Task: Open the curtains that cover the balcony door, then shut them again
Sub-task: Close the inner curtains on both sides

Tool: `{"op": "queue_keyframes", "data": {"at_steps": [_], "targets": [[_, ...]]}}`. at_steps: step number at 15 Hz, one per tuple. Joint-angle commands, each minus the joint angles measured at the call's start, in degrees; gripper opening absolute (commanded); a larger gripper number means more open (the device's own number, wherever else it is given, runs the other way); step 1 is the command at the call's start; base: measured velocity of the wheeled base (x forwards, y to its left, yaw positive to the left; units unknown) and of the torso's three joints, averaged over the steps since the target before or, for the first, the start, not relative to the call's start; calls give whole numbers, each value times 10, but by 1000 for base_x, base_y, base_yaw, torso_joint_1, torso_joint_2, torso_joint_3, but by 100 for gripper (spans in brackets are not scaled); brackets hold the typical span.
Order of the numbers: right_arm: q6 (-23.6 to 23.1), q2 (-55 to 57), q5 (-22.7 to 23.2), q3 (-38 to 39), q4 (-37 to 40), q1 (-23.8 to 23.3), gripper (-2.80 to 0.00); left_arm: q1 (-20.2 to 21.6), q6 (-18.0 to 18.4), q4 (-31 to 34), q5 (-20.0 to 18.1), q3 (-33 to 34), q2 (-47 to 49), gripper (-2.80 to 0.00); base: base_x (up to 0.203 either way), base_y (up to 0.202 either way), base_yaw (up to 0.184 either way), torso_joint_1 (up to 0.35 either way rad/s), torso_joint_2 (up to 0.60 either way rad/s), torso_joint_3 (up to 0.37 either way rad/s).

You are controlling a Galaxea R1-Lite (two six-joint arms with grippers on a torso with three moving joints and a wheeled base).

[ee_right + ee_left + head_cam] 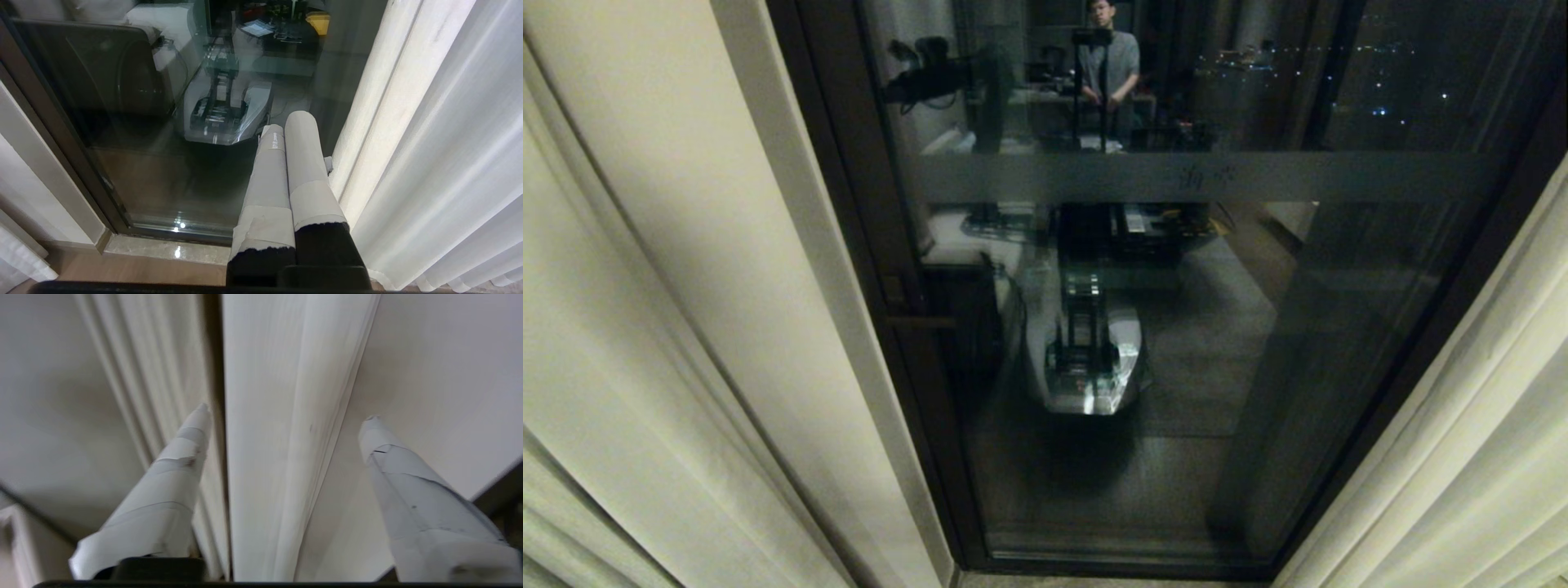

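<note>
The balcony door (1176, 343) stands uncovered in the head view, dark glass in a near-black frame with a frosted band (1192, 175) across it. Cream curtains hang drawn back on both sides: the left curtain (670, 310) and the right curtain (1486, 441). In the left wrist view my left gripper (286, 412) is open, its taped fingers (179, 457) spread wide either side of a pleated fold of the left curtain (282, 416), not pinching it. In the right wrist view my right gripper (286, 122) is shut on nothing, hanging low beside the right curtain (429, 134). Neither arm shows in the head view.
A person and my own base are reflected in the glass (1107, 57). The door's dark bottom rail and a pale stone sill (163, 249) run along the floor. A white wall strip (809, 269) lies between the left curtain and the door frame.
</note>
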Motion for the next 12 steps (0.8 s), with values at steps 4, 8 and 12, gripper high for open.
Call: {"op": "queue_keyframes", "data": {"at_steps": [4, 8, 12], "targets": [[-1, 0, 0, 0, 0, 0, -280, 80, 0, -118, -84, -32, 165, 0, 0, 0, 0, 0, 0, 0], [-1, 0, 0, 0, 0, 0, -280, 104, 0, -169, -144, -96, 258, 0, 0, 0, 0, 0, 0, 0], [-1, 0, 0, 0, 0, 0, -280, 106, 0, -173, -181, -160, 319, 0, 0, 0, 0, 0, 0, 0]]}}
